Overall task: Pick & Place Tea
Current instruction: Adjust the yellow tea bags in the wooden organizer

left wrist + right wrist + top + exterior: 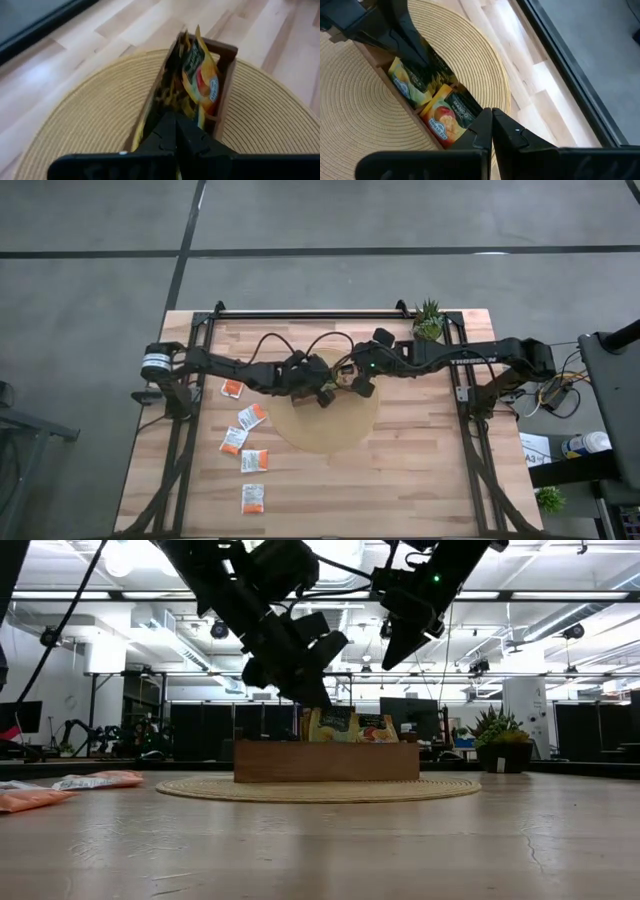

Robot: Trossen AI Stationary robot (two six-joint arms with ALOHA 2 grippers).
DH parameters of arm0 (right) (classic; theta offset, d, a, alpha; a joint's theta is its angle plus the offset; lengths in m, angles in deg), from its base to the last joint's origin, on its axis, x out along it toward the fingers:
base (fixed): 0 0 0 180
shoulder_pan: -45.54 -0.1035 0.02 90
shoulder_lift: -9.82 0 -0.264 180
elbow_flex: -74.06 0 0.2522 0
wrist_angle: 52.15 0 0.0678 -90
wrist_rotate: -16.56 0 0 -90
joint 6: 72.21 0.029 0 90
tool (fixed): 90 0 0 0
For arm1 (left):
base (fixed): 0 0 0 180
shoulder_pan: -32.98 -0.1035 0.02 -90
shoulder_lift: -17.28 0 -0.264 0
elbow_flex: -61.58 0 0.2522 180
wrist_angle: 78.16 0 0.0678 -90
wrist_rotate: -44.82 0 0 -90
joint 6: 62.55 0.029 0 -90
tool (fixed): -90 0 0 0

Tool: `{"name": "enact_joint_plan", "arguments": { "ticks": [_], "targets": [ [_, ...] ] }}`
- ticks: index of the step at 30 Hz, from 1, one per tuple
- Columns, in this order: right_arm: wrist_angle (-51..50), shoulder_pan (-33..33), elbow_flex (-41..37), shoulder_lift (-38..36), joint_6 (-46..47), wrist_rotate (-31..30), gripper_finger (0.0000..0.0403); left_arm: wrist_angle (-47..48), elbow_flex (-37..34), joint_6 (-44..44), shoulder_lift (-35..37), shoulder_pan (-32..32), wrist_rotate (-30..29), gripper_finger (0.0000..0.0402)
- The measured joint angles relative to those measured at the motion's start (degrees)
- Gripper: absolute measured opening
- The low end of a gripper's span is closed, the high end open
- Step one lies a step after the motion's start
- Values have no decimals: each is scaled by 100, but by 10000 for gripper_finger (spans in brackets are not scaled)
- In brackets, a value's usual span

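A brown wooden tray (325, 762) stands on a round woven mat (330, 430) at mid-table. Tea sachets stand upright in it: yellow-green ones (405, 82) and an orange-red one (445, 117). My left gripper (325, 395) is shut and slants down over the tray's left part, its tips (420, 57) at the yellow-green sachets' tops. My right gripper (392, 658) is shut and hangs well above the tray's right part, over the orange-red sachet. Several white-and-orange sachets (251, 416) lie flat on the table left of the mat. My left gripper's shut fingertips (312, 695) come slanting down from the table's left, right at the top edges of the yellow-green sachets (427, 70) in the tray. I cannot tell whether they touch the sachets. Nothing shows between the fingers.
A small potted plant (430, 320) stands at the table's far right corner. The loose sachets spread from the far left toward the near left (253, 498). Bare wood lies near and right of the mat.
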Motion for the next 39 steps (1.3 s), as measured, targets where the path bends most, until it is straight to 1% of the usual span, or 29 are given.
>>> {"name": "enact_joint_plan", "arguments": {
  "ticks": [8, 20, 30, 39],
  "targets": [
    [41, 0, -8, -9, -163, 2, 8, 81, 16, -84, -27, 3, 51, 0],
    [280, 0, -8, -15, -264, 9, 8, 247, 92, 73, 393, -28, 25, 0],
    [302, 0, -8, -15, -281, 20, 8, 138, 59, 69, 305, -42, 35, 0],
    [317, 0, -8, -15, -290, 20, 8, 151, -166, 57, 288, -39, 304, 0]
  ]
}}
